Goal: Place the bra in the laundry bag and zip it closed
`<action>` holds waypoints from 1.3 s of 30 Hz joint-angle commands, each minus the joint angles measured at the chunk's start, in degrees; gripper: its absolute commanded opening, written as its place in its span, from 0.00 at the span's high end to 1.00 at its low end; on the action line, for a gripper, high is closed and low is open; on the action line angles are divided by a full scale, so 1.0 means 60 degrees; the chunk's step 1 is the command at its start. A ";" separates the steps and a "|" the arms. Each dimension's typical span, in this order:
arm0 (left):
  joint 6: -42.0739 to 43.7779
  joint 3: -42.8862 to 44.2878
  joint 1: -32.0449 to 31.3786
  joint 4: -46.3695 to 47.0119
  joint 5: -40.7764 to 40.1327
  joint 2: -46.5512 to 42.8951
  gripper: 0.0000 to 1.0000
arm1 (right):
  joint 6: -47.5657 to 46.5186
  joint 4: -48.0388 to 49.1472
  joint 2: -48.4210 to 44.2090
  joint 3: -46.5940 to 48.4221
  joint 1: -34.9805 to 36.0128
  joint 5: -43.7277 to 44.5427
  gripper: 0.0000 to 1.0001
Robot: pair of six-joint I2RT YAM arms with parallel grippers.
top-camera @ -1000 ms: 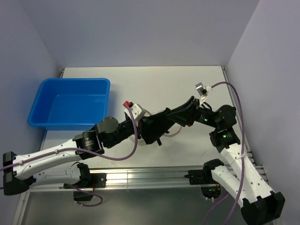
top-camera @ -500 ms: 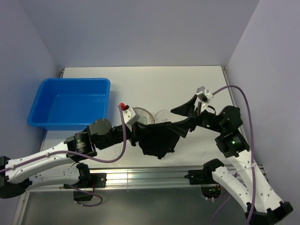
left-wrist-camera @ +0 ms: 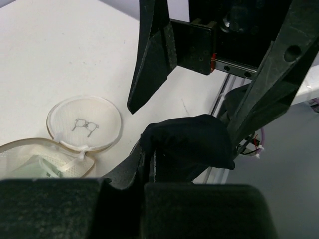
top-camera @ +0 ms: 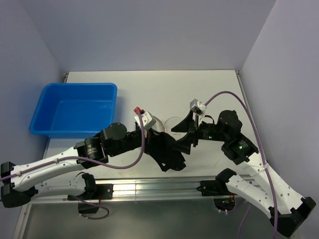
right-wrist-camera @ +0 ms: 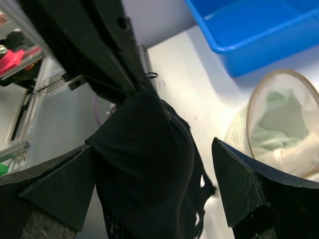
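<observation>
Two arms meet on the near side of the laundry bag, and the trouble I see from here is the black bra. It hangs close beside the bag's open mouth. If I let go carelessly, it could drape over the opening and bury the zip. With both sets of fingers crowded this near the bag, a hasty move could also knock them together or shove the bag askew.

The left gripper is clamped tight on the cloth. The right gripper has its jaws spread wide to either side of the cloth, gripping nothing; whether a finger brushes the fabric I cannot tell.

The bra hangs outside the bag, whose round lid is flopped open beside it — nothing zipped yet.
</observation>
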 commanded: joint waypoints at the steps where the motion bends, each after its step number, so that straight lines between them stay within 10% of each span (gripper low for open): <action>1: -0.0040 0.0661 0.0029 0.0043 -0.0517 0.0232 1.00 | -0.0321 -0.0441 -0.0212 0.0265 0.0097 0.0978 0.02; 24: -0.0347 0.0033 0.0805 0.0760 0.0844 -0.0059 1.00 | -0.0218 -0.0206 0.0166 0.0016 0.0331 0.2021 0.08; 32: -0.0465 0.0134 0.0864 0.0892 0.0728 0.0072 1.00 | 0.0265 0.0862 0.0196 -0.0526 0.0346 0.0673 0.71; 34: -0.0552 0.0266 0.0864 0.0702 0.0132 0.0131 0.98 | 0.0410 0.1009 0.0137 -0.0570 0.0346 0.0906 1.00; 39: -0.1255 0.0325 0.0995 0.0293 -0.2097 0.0306 0.37 | 0.0835 0.1548 0.0283 -0.0322 0.0331 0.2164 1.00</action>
